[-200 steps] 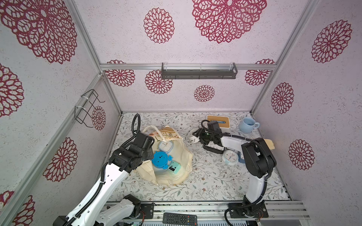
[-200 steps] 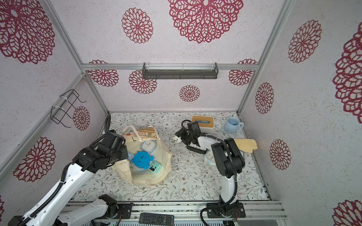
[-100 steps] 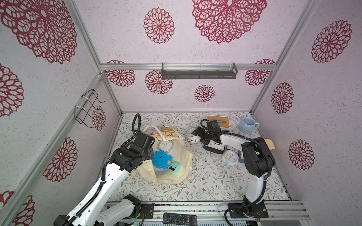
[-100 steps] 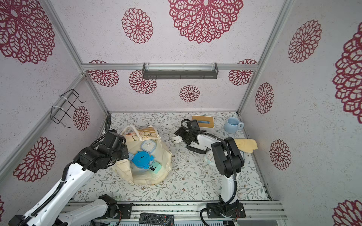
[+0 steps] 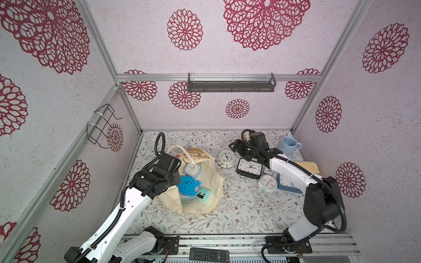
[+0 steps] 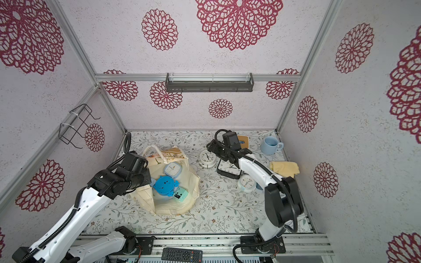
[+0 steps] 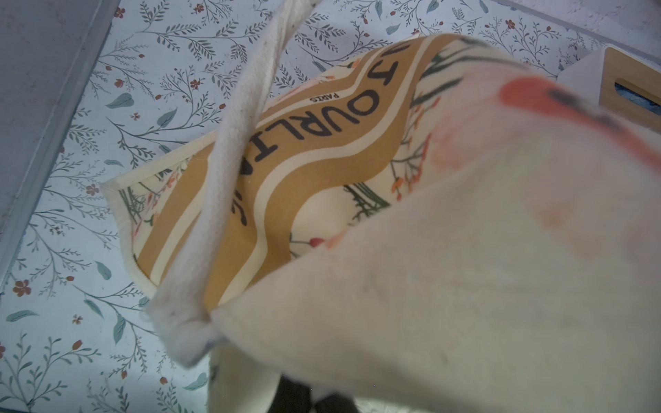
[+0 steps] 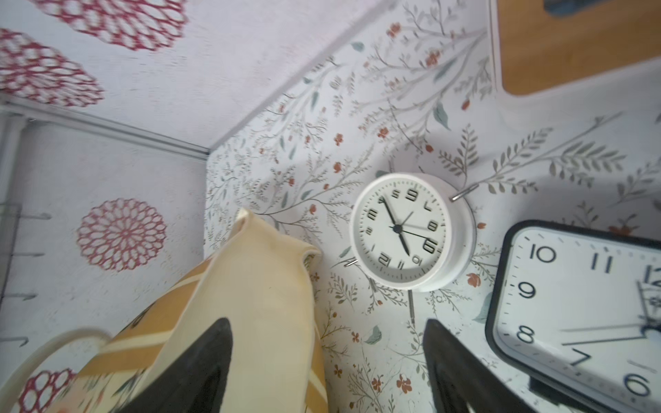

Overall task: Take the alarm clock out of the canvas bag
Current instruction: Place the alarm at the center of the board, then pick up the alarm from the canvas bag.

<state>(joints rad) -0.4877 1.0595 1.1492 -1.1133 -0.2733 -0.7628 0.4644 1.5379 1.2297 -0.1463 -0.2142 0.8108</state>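
Left gripper (image 7: 311, 395) pinches cream-white canvas bag (image 5: 213, 182) rim, mouth open. Right gripper (image 8: 326, 323) open, empty, above round white alarm clock (image 8: 400, 230) lying on bench (image 5: 239, 205) beside bag. Likely next pick is the pale-blue square clock (image 5: 192, 169) inside: descend vertical, clear the cloth.

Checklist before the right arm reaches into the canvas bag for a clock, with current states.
1. Left end effector shut on canvas bag rim, mouth open: ok.
2. Right end effector open, empty: ok.
3. White round clock on table, apart from right end effector: ok.
4. Square pale-blue clock, blue clock, teal clock visible inside from above: ok.
5. Bag handle clear of those clocks: cannot tell.
6. Bag emptied of clocks: not ok.
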